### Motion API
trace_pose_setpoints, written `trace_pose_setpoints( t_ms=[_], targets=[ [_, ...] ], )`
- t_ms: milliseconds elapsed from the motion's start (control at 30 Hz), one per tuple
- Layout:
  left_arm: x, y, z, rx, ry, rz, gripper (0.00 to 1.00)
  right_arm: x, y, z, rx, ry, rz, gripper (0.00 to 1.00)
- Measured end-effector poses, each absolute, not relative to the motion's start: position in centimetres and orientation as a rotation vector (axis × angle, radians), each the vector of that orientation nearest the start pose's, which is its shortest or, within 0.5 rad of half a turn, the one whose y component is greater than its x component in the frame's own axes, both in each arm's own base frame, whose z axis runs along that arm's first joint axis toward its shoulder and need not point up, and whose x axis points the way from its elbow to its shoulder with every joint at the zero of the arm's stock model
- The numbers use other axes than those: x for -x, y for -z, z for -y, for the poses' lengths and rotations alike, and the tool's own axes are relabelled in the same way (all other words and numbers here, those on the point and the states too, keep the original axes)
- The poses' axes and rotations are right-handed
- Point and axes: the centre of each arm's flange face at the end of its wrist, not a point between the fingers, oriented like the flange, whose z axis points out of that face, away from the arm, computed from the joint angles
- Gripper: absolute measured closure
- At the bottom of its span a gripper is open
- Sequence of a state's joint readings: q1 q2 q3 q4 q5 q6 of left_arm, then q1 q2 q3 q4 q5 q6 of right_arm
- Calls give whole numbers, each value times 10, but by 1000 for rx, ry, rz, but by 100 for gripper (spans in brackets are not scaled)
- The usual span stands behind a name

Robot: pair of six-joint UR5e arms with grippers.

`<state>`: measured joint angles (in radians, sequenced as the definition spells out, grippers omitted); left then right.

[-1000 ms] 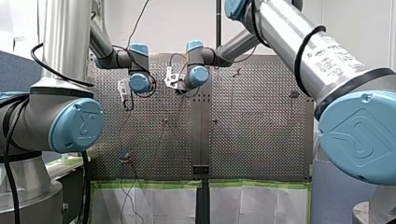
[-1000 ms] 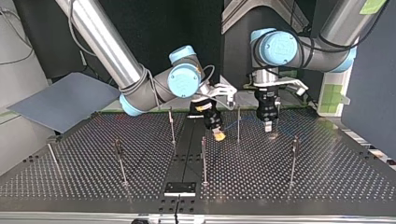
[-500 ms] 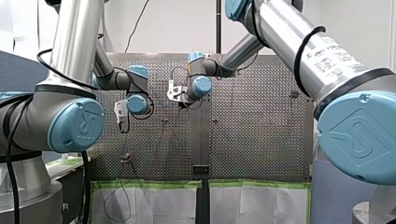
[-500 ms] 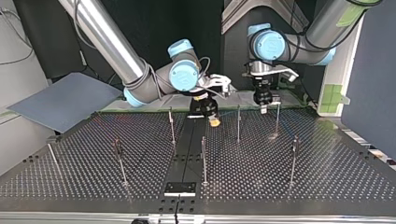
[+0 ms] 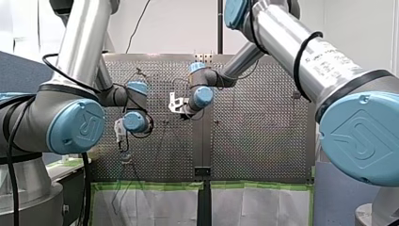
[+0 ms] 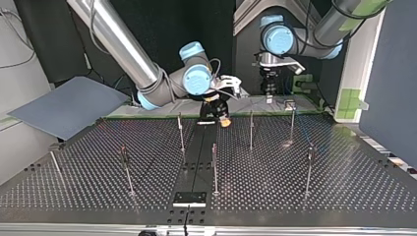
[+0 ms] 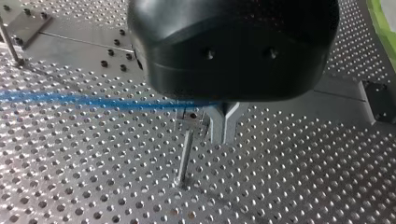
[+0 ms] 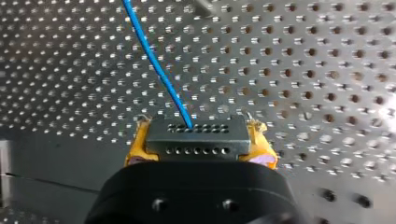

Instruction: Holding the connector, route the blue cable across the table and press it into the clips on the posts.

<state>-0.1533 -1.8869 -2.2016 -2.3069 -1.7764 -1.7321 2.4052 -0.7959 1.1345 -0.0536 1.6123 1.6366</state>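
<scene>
Fingers first: on my right gripper [image 8: 198, 133] the yellow pads [image 8: 135, 148] are clamped on the grey connector [image 8: 196, 142], one pad at each end. The blue cable [image 8: 159, 70] leaves the connector's face and runs ahead over the perforated table [image 8: 303, 70]. My left gripper [image 7: 224, 139] has its metal fingers [image 7: 218, 126] pressed together on the cable, which comes to them from one side, raised off the table and blurred. A thin post [image 7: 185, 154] stands upright just beside those fingers, not touching them. Seen from the top view, my right gripper hangs low over the table's edge on the arms' side, by the dark middle strip [image 6: 196, 147], with the connector held clear of the surface. My left gripper hangs lower, just past that same edge, nearer the corner on its own side.
</scene>
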Motion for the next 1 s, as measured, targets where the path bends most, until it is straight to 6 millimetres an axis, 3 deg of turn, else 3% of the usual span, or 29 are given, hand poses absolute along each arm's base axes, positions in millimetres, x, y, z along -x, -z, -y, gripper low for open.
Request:
trace_pose_setpoints(
  t_ms=[400, 733, 1000],
  targets=[
    [-456, -159, 198, 127, 184, -1597, 100, -630, -203, 413, 2646, 2101, -1176, 100],
    [-456, -156, 183, 168, 94, -1636, 100, -638, -203, 403, 2629, 2100, -1120, 100],
    [-468, -151, 181, 176, 106, -1625, 100, -634, -200, 412, 2597, 2111, -1158, 100]
  ],
)
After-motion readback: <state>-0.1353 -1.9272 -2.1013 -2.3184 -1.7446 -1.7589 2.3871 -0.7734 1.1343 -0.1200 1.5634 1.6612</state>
